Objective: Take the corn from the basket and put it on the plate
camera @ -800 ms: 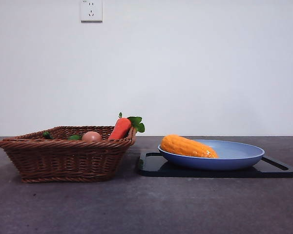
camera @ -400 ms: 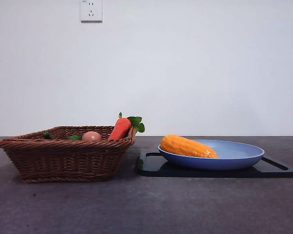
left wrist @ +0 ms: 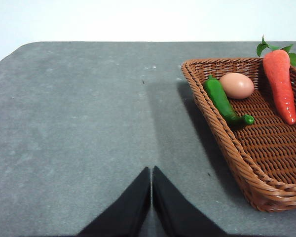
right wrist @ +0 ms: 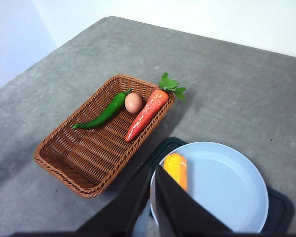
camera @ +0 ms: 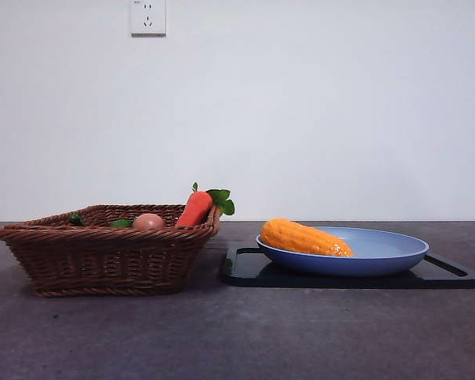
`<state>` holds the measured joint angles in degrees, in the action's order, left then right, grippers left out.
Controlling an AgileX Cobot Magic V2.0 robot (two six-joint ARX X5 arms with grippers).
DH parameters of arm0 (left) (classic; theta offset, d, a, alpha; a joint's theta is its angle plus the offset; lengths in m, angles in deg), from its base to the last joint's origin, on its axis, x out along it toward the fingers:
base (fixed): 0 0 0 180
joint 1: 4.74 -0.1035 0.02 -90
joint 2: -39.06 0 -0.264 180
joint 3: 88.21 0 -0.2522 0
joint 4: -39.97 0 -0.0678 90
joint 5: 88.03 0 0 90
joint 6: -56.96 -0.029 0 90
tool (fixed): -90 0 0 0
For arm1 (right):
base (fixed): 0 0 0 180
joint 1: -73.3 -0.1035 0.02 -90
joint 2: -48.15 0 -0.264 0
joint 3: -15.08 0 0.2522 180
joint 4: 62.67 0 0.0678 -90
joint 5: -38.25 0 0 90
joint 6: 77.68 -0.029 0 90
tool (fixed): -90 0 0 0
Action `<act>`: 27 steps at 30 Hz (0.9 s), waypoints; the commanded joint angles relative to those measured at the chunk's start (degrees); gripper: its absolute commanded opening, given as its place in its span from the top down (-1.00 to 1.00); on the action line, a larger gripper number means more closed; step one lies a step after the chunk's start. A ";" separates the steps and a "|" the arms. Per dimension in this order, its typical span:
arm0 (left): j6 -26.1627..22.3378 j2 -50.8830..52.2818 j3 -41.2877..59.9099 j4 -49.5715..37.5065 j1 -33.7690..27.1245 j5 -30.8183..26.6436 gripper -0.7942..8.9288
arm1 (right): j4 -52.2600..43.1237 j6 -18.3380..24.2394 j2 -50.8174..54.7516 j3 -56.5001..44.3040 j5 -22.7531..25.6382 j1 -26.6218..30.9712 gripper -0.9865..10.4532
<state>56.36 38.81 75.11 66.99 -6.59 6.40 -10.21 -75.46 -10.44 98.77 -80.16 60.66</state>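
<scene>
1. Looking across the grey table [camera: 237, 332], we see nothing of our arms in the front view.
2. Our basket [camera: 107, 257] sits on the table beside the black tray [camera: 451, 273], close to it; whether the two touch we cannot tell.
3. On that tray rests the blue plate [camera: 380, 257], wide and shallow.
4. Our corn [camera: 305, 237] lies on the plate, against the rim nearest the basket, with its tapered end pointing toward the plate's middle.
5. Inside the basket, the carrot [right wrist: 147, 114] leans with its green leaves over the rim on the tray's side.
6. A green pepper [right wrist: 102, 115] lies along the basket floor next to the carrot.
7. A small egg [right wrist: 133, 102] sits between the pepper and the carrot, near the carrot's leafy end.
8. Our right gripper [right wrist: 153, 170] is pressed closed and holds nothing, high up and back from the plate, toward our side.
9. Our left gripper [left wrist: 151, 172] is likewise closed and empty, above bare table beside the basket.
</scene>
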 commanded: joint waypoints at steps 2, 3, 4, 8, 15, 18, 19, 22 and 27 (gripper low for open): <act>0.24 0.09 1.38 0.83 -0.02 0.17 0.82 | -2.25 4.79 1.07 0.85 3.80 2.62 0.82; 0.24 0.09 1.38 0.81 -0.02 0.17 0.82 | -3.41 5.33 1.75 0.42 5.44 3.65 0.82; 0.24 0.09 1.38 0.83 -0.02 0.17 0.82 | -5.03 5.75 2.67 -0.39 7.02 4.85 0.82; 0.24 0.09 1.38 0.83 -0.02 0.17 0.82 | -12.92 4.44 7.91 -6.38 7.04 9.86 0.82; 0.24 0.09 1.38 0.83 -0.02 0.17 0.82 | -27.76 2.08 21.59 -25.03 7.54 20.02 0.82; 0.24 0.09 1.38 0.83 -0.02 0.17 0.82 | -33.77 2.03 28.00 -33.40 7.76 23.08 0.82; 0.24 0.09 1.38 0.83 -0.02 0.17 0.82 | -35.71 2.03 30.10 -36.15 8.24 23.80 0.82; 0.24 0.09 1.38 0.83 -0.02 0.17 0.82 | -39.30 2.05 35.45 -42.97 11.54 24.85 0.82; 0.24 0.09 1.38 0.83 -0.02 0.17 0.82 | -42.69 1.84 43.56 -53.13 14.38 24.79 0.82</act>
<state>56.36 38.81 75.11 66.97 -6.59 6.42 -52.04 -72.67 32.34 46.66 -66.04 85.36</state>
